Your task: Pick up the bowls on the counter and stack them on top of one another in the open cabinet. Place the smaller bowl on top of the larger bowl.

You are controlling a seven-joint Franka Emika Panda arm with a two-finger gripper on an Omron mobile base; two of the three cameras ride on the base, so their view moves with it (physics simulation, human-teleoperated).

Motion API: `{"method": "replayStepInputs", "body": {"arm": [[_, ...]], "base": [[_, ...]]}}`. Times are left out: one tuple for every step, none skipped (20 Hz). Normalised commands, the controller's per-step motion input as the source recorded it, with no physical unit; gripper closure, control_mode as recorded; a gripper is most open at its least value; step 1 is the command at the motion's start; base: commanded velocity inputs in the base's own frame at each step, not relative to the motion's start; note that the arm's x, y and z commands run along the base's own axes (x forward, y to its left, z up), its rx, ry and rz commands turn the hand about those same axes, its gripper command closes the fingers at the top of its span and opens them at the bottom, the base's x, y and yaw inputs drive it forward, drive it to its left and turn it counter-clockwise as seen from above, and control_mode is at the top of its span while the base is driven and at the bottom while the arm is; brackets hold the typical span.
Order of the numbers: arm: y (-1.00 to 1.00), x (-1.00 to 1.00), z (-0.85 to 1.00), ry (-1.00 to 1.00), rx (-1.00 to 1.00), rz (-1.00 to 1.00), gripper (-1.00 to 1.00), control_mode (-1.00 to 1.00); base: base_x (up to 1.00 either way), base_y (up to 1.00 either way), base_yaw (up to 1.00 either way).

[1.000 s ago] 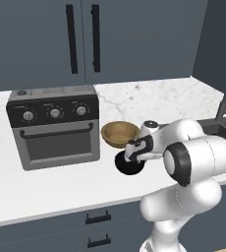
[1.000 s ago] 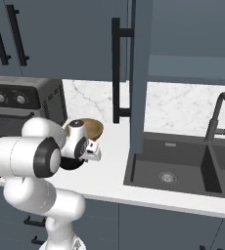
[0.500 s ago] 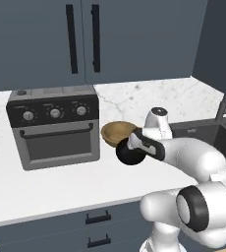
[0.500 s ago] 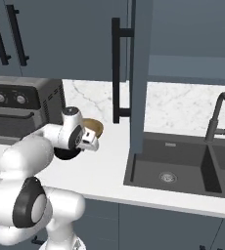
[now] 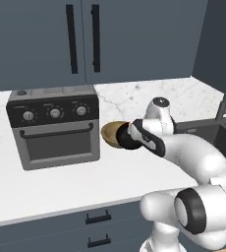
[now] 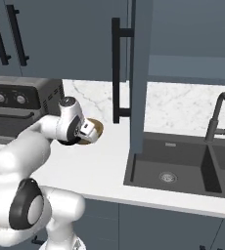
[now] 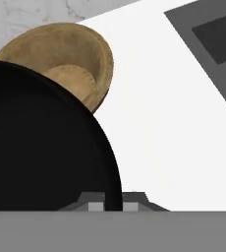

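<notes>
1. Because its rim sits between the two fingertips in the hand view, the smaller bowl (image 7: 41,142) appears gripped by the pincer (image 7: 112,201), probably lifted off the table (image 5: 61,187)
2. The larger bowl (image 5: 112,133) rests beside the toaster oven (image 5: 56,125), so stacking order looks right

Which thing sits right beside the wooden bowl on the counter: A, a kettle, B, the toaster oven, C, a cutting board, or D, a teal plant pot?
B: the toaster oven stands just left of the wooden bowl on the counter in the left base view.
</notes>
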Motion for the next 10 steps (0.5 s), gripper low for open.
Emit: {"method": "replayStepInputs", "body": {"arm": [[0.0, 1.0, 0.09, 0.09, 0.0, -0.24, 1.0, -1.0], [0.0, 1.0, 0.01, 0.07, 0.0, -0.22, 1.0, -1.0], [0.0, 1.0, 0.0, 0.07, 0.0, -0.2, 1.0, -1.0], [0.0, 1.0, 0.0, 0.05, 0.0, -0.19, 1.0, -1.0], [0.0, 1.0, 0.0, 0.05, 0.0, -0.16, 1.0, -1.0], [0.0, 0.94, 0.0, 0.04, 0.0, -0.09, 1.0, -1.0], [-0.07, 0.78, 0.0, 0.18, 0.0, 0.0, 1.0, -1.0], [-0.03, 0.51, -0.09, 0.12, 0.0, 0.0, 1.0, -1.0], [-0.11, 0.44, -0.11, 0.09, 0.0, 0.0, 1.0, -1.0], [-0.08, 0.39, -0.17, 0.09, 0.0, 0.0, 1.0, -1.0]], "base": [[0.0, 0.0, 0.0], [0.0, 0.0, 0.0], [0.0, 0.0, 0.0], [0.0, 0.0, 0.0], [0.0, 0.0, 0.0], [0.0, 0.0, 0.0], [0.0, 0.0, 0.0], [0.0, 0.0, 0.0], [0.0, 0.0, 0.0], [0.0, 0.0, 0.0]]}}
